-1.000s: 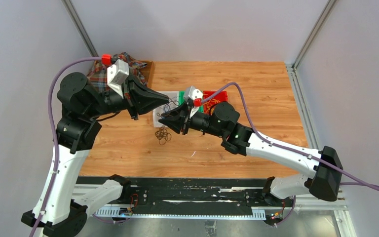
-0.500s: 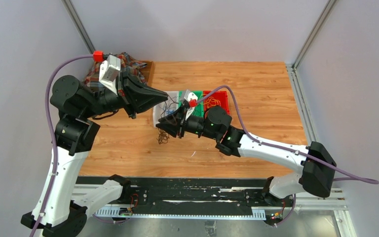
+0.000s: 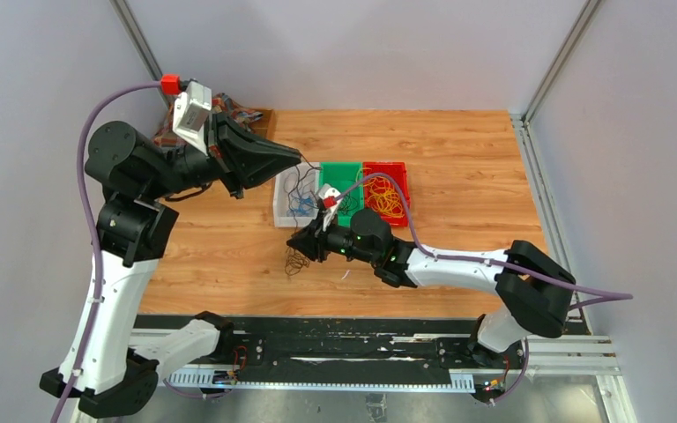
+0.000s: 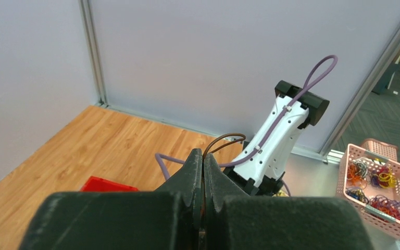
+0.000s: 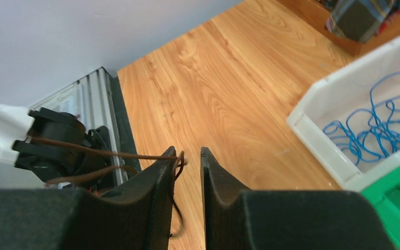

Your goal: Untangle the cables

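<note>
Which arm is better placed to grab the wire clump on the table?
Right: its jaws are low at the dark clump; the left arm is raised, jaws shut on a brown loop.

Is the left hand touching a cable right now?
Touching. In the left wrist view the left hand is shut, and a dark cable loops out from between its closed fingertips.

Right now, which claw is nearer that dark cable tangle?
Right. The right claw is beside the dark cable tangle; the left claw is farther, past the white bin.
</note>
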